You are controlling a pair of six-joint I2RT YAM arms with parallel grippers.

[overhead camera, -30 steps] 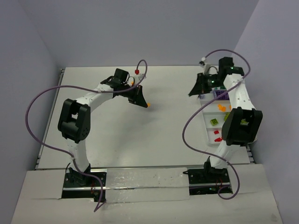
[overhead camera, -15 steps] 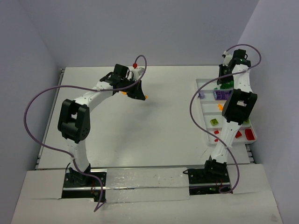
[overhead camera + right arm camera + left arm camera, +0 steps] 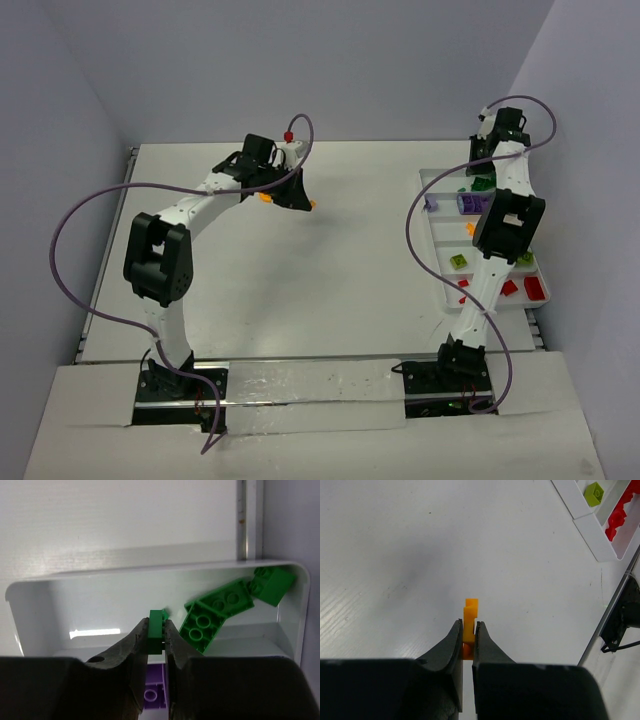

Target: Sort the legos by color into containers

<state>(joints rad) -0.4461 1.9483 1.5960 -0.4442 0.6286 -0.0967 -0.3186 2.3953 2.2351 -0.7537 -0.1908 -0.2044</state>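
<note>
While the left gripper (image 3: 468, 630) is pinching an orange lego (image 3: 471, 609) above the surface (image 3: 395, 540), the right gripper (image 3: 156, 632) is pinching a green lego (image 3: 159, 617) over the tray (image 3: 30, 610), near more green legos (image 3: 212, 612).

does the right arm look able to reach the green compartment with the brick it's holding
Probably yes: the right gripper, shut on a green lego, hangs over the tray's end compartment, and the other green bricks lie off to one side, leaving bare floor beneath it.
</note>
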